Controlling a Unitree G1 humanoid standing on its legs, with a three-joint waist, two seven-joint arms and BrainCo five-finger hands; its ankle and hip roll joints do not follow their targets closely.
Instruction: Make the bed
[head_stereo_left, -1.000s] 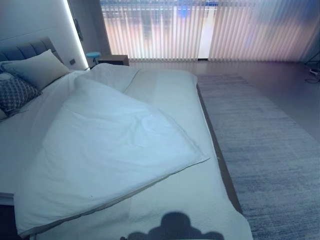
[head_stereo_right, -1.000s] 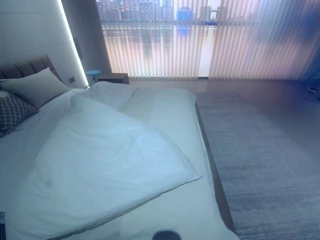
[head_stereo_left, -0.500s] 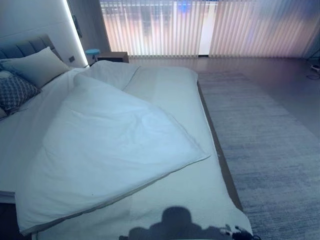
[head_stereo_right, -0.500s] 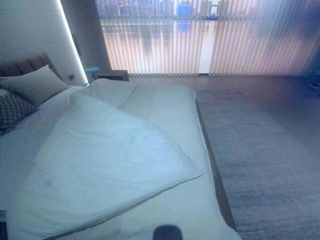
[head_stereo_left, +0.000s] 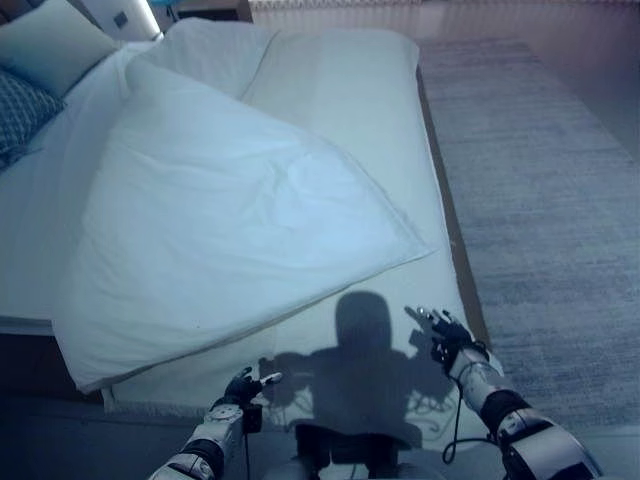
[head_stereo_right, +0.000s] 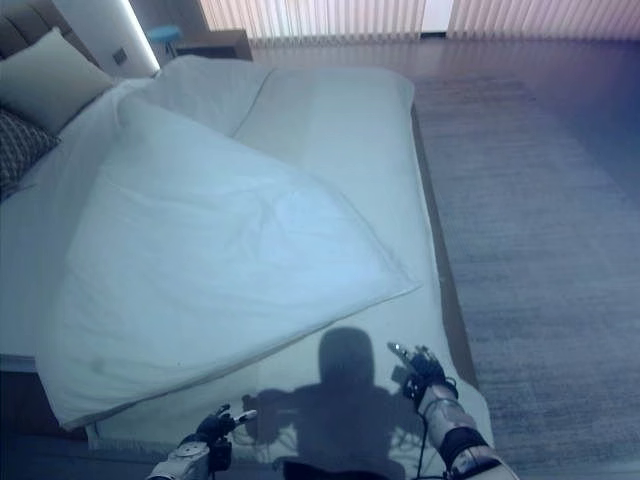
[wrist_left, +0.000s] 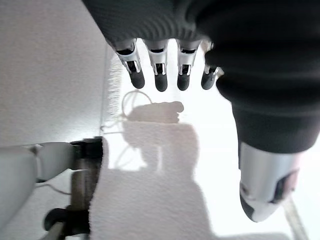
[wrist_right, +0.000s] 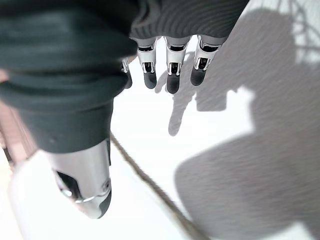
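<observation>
A white duvet (head_stereo_left: 220, 220) lies rumpled across the bed, folded back so one corner points toward the right edge, with bare mattress sheet (head_stereo_left: 350, 100) showing beyond and below it. Pillows (head_stereo_left: 50, 45) rest at the head, far left. My left hand (head_stereo_left: 245, 388) hovers open over the foot edge of the bed, lower left. My right hand (head_stereo_left: 440, 335) is open above the foot's right corner, fingers spread. In the wrist views the left hand's fingers (wrist_left: 160, 75) and the right hand's fingers (wrist_right: 172, 75) hang straight over the white sheet, holding nothing.
A grey rug (head_stereo_left: 540, 200) runs along the bed's right side. A patterned cushion (head_stereo_left: 20, 110) lies by the pillows. A small nightstand (head_stereo_right: 215, 42) stands beyond the head of the bed near the curtains.
The camera has tilted down, so the foot of the bed fills more of the view. Both hands have come into view over the foot edge.
</observation>
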